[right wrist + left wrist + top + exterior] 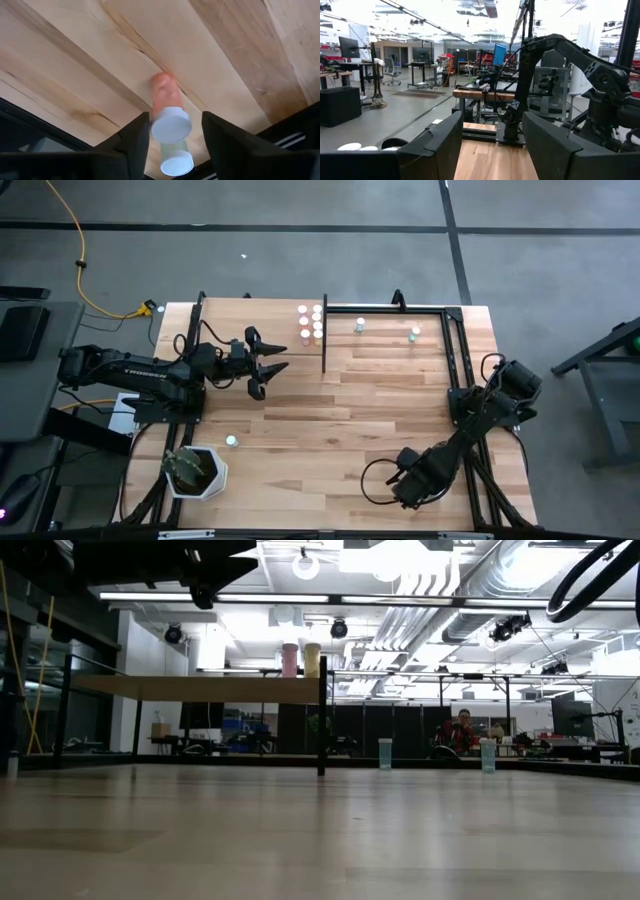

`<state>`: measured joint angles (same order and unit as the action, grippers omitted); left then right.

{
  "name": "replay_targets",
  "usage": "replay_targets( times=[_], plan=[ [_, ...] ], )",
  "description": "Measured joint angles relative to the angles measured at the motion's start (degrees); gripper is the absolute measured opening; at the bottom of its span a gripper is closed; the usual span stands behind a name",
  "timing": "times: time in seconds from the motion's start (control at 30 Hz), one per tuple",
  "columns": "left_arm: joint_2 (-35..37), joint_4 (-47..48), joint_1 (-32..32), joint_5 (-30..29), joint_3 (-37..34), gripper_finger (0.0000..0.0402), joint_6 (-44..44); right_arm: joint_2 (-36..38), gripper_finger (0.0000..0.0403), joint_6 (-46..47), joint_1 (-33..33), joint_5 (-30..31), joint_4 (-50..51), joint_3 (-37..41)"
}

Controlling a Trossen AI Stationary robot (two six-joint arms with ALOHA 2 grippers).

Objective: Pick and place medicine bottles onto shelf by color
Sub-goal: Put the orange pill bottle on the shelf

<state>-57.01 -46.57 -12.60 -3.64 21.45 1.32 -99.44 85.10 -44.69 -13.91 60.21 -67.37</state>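
Medicine bottles: a pale one (231, 441) sits on the worktop (330, 415) by the plant pot (195, 471), several stand on the shelf (285, 330). Left gripper (272, 366) hovers beside the shelf, fingers wide. Right gripper (172, 131) is low at the front, fingers straddling a white-capped orange bottle (170, 114), not clamped.

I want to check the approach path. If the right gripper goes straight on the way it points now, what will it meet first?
The right gripper points down at the table. First it would likely meet the white-capped orange bottle between its open fingers, then the tabletop. Depth is unclear.
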Motion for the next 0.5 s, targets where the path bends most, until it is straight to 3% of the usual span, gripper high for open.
replay_targets(
  times=[0.23, 0.5],
  plan=[
    [0.0, 0.02, 0.0, 0.0, 0.0, 0.0195, 0.04, 0.0, 0.013, -0.04, 0.0, 0.18, 0.07, 0.0],
    [0.0, 0.04, 0.0, 0.0, 0.0, 0.0195, 0.04, 0.0, 0.0111, -0.07, 0.02, 0.16, 0.13, 0.0]
  ],
)
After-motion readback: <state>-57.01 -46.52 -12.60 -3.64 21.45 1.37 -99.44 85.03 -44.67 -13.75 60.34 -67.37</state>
